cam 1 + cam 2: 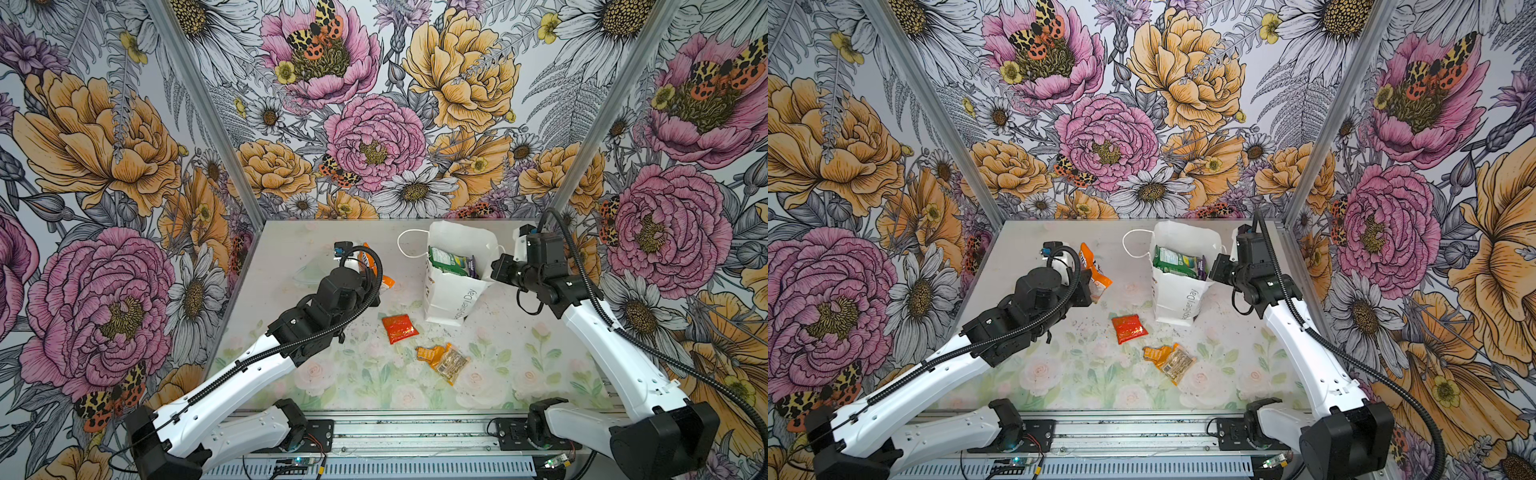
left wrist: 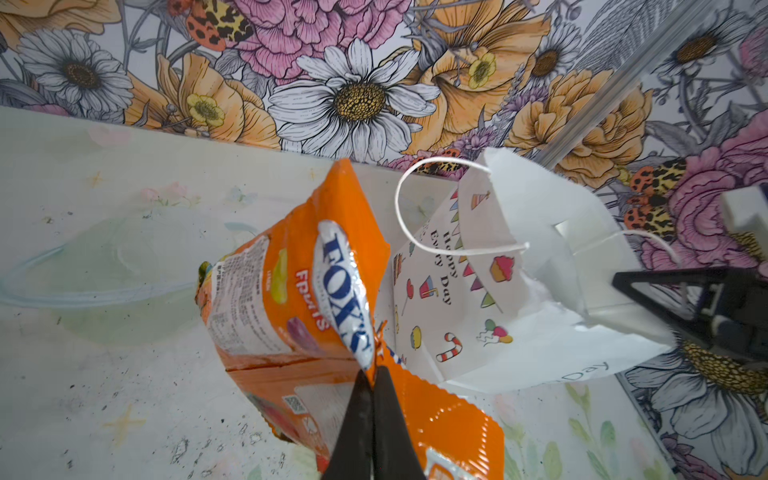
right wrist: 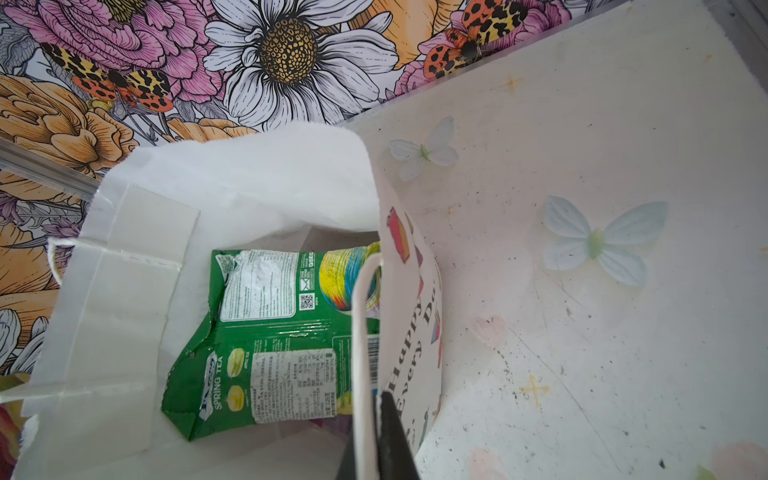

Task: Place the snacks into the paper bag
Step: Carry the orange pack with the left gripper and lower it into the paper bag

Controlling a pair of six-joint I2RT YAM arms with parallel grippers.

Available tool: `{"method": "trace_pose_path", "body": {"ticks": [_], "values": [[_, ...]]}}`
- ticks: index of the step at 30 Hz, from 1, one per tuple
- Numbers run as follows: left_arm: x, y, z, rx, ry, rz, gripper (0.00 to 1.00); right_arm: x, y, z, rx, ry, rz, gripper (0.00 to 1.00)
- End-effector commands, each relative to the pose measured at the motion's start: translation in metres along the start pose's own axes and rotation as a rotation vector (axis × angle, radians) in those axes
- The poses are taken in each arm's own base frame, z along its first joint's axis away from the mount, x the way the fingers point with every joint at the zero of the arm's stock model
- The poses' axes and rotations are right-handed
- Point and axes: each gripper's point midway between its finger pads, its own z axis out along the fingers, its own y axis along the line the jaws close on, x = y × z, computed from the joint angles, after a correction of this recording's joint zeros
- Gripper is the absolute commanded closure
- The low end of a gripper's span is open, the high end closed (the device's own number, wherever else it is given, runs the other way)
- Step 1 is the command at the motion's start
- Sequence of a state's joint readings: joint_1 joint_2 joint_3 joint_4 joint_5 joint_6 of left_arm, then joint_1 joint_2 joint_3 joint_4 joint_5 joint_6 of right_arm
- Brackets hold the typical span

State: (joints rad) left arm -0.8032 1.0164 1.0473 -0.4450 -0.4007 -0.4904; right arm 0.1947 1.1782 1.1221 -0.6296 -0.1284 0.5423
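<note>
Start with the paper bag (image 2: 540, 357). Its picture-printed face reads "Happy Every Day" in grey letters, plain in both wrist views, though the right wrist view cuts off the last letter. In both top views you get only "Every Day", running up the bag's near face.

Left of the bag in both top views, and apart from it, the orange packet (image 2: 291, 291) shows "FOX'S" in blue on a white oval, with "FRUITS" in white alongside. Its fine print and square code are too small to read.

Inside the bag, the green packet (image 3: 257, 382) reads "SPRING TEA", with a tiny "APPLE TEA" near it. You can make out its logo oval, data panels and barcode.
</note>
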Motion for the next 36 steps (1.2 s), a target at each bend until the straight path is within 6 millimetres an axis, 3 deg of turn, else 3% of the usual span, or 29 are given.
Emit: {"method": "trace_pose_path", "body": {"ticks": [1,11,17,28,36], "values": [[-0.048,-0.026,-0.017,0.102,-0.106,-0.003,1.00,-0.002,0.001,-0.005,-0.009,-0.004,0.012,1.00],[-0.106,-0.088,-0.020,0.276,-0.151,0.041,1.00,-0.001,0.003,-0.008,-0.017,-0.010,0.018,1.00],[-0.124,-0.134,-0.019,0.405,-0.145,0.074,1.00,-0.002,0.002,-0.008,-0.015,-0.009,0.012,1.00],[-0.122,-0.203,-0.003,0.558,-0.097,0.111,1.00,-0.004,0.004,-0.010,-0.022,-0.018,0.010,1.00],[-0.099,-0.227,0.028,0.572,-0.016,0.123,1.00,-0.007,0.006,-0.010,-0.025,-0.021,0.004,1.00]]}}
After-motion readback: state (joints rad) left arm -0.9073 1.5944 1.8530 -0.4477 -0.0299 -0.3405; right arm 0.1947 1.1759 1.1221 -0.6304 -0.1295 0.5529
